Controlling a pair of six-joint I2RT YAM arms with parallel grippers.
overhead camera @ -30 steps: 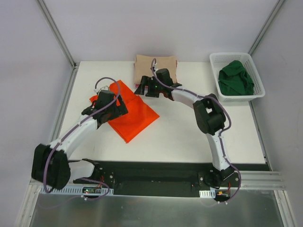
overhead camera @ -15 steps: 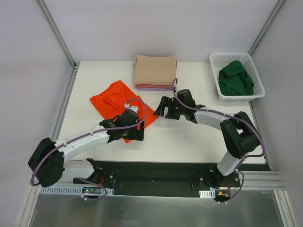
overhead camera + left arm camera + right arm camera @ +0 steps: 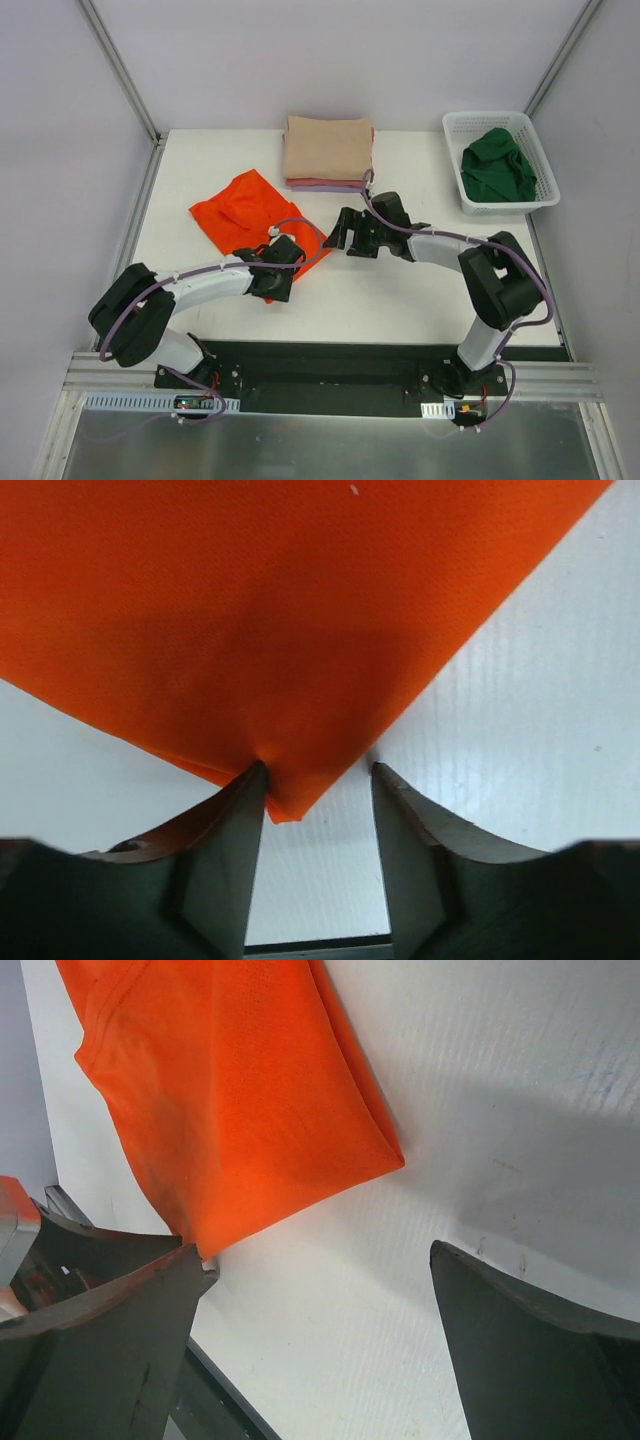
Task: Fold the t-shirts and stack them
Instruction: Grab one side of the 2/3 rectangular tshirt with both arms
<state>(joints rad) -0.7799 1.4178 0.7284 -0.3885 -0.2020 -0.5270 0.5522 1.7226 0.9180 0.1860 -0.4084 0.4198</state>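
Left wrist shows left gripper (image 3: 318, 785) spread around the 6 o'clock corner of orange shirt (image 3: 300, 630); right gripper (image 3: 315, 1260) spread nearby. Folding step: pinch next.

A white desk (image 3: 400, 300) sits inside pale grey walls (image 3: 330, 60), lit evenly from above. Slanting metal posts (image 3: 120, 70) rise from its back corners. A black plate (image 3: 330, 362) and a brushed metal sheet (image 3: 330, 445) border the near edge.

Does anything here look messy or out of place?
The orange t-shirt lies skewed and rumpled on the table, unlike the neat folded stack behind it. A dark green shirt sits bunched in the white basket.
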